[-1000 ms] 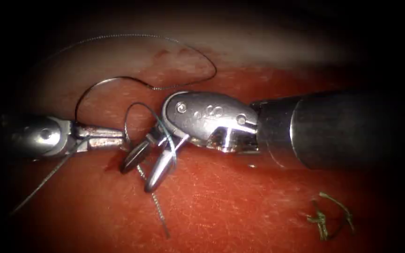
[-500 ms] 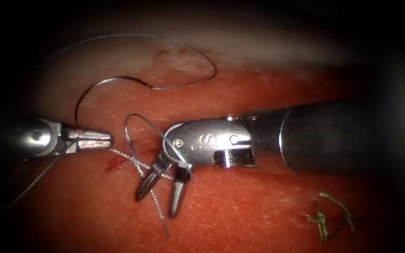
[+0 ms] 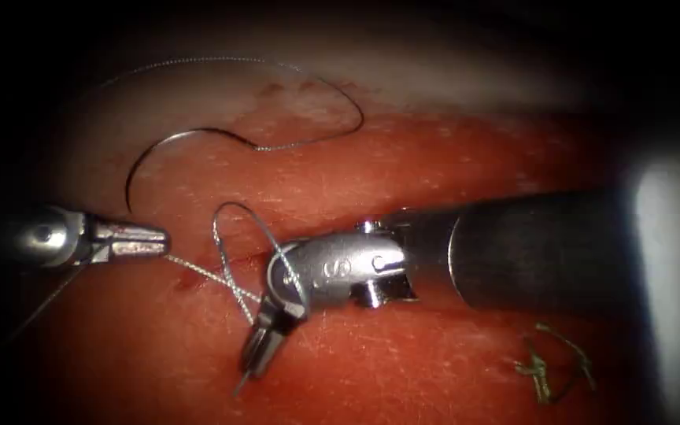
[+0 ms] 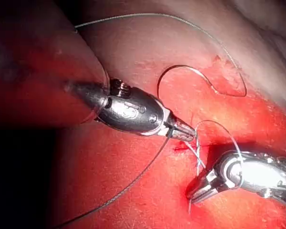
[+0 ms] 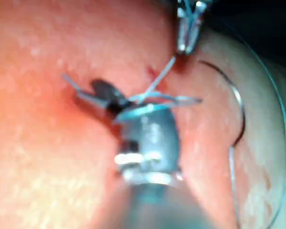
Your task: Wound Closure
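The tissue (image 3: pixel 403 157) carries a short cut (image 3: pixel 190 275) with red fluid at it, not yet drawn shut. The right pincer (image 3: pixel 257 358) is closed on the short thread (image 3: pixel 234 287) end, a loop of thread around its wrist. The left pincer (image 3: pixel 147 238) is closed on the long strand left of the cut. The needle (image 3: pixel 159 149) lies free on the tissue above, held by neither. A knot appears under way, not seated. A knotted green stitch with cut ends lies far right.

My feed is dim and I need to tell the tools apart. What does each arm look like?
Both end in small silver metal hands with narrow tapered jaws. The right hand has a rounded steel wrist stamped with an S-like mark and round pins, on a thick dark shaft. The left hand has a shiny wrist with one round pin.
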Controlling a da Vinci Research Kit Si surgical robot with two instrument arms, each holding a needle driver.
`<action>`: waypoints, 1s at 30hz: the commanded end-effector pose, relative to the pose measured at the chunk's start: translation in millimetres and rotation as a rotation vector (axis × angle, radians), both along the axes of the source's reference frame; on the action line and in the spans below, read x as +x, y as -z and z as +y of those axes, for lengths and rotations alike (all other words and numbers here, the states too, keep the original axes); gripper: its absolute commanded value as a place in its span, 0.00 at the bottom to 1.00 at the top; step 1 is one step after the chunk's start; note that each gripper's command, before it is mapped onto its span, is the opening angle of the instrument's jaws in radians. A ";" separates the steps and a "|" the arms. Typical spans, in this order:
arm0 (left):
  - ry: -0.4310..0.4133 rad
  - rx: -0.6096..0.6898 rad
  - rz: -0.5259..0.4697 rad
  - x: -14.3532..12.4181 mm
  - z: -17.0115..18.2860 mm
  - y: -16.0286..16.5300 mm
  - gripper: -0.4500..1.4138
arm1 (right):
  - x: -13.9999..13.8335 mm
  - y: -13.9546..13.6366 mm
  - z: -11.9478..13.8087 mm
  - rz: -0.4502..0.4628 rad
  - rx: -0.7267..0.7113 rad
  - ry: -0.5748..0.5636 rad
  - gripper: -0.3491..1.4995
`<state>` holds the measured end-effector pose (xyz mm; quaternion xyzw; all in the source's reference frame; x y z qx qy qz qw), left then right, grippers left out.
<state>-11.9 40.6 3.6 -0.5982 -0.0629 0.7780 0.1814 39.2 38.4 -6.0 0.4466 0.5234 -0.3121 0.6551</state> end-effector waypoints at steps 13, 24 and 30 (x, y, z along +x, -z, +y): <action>-0.032 0.009 0.036 0.4 -5.6 0.7 0.05 | 0.5 -1.7 4.8 -0.010 0.078 -0.184 0.00; -0.093 0.030 0.017 -1.5 -11.5 5.0 0.05 | -3.4 0.6 6.2 -0.093 0.164 -0.245 0.00; -0.099 0.042 0.014 -0.8 -12.6 5.8 0.05 | -5.0 1.0 6.0 -0.102 0.174 -0.285 0.00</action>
